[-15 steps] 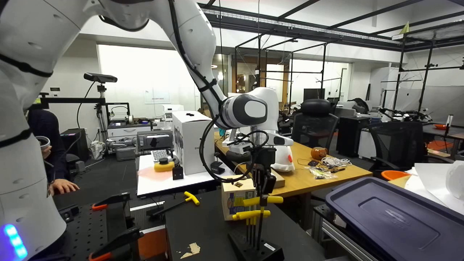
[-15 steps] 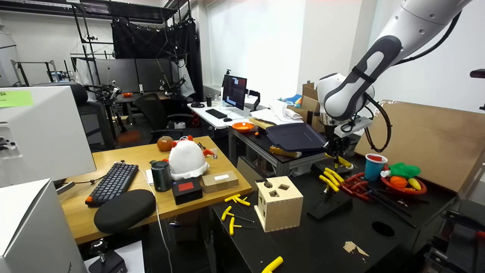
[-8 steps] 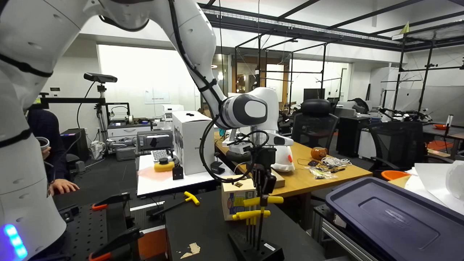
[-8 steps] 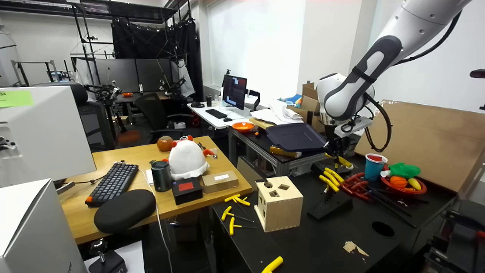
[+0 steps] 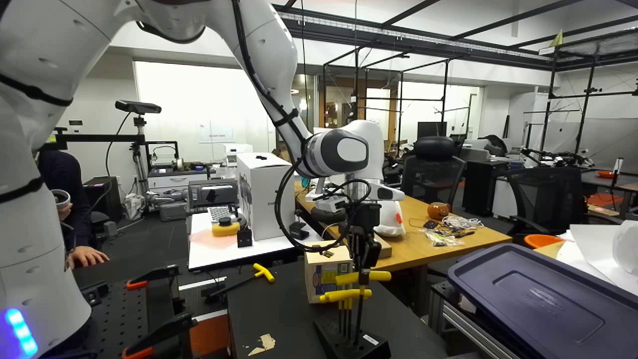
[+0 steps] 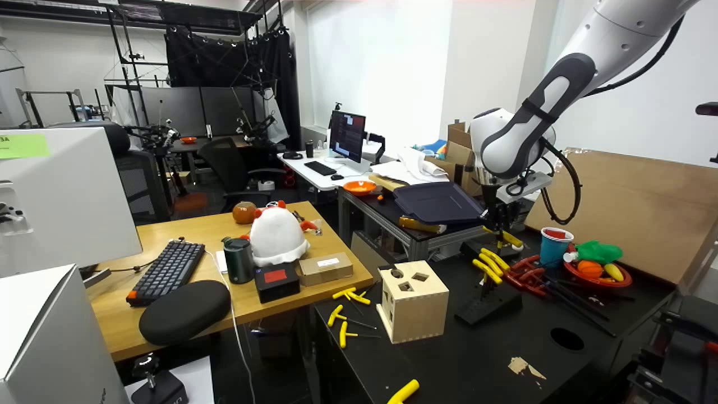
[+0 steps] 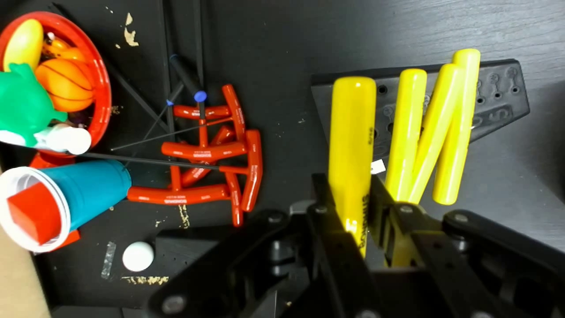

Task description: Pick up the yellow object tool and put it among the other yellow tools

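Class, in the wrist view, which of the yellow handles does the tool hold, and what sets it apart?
The leftmost yellow handle: it alone is clamped in the tool; the three yellow handles bunched to its right are outside the grip.

In the wrist view, BONDHUS runs lengthwise in dark letters on the leftmost yellow handle (image 7: pixel 352 150), with a smaller mark farther up that cannot be made out. The same name stands in white on the red handles (image 7: pixel 204 151) (finer print beside it is too small to read). Raised lettering on the black stand (image 7: pixel 507 99) is partly hidden; one character could be S or 5. In an exterior view, a green note (image 6: pixel 22 147) on a pale monitor (image 6: pixel 67 202) shows 3A. Print on the wall sign (image 5: pixel 216 133) and dark blue lid (image 5: pixel 543 309) is illegible.
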Robot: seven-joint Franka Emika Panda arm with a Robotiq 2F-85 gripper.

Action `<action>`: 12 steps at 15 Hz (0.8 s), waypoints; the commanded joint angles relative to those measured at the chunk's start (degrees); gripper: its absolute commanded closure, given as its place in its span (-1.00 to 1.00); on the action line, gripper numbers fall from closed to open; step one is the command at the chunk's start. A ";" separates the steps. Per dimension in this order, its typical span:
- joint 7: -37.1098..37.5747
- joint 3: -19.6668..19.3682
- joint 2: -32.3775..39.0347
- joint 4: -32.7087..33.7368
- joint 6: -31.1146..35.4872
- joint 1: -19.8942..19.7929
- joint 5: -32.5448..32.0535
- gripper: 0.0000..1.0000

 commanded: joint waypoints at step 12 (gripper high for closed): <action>-1.03 0.71 -0.55 -0.20 -1.58 0.10 0.05 0.89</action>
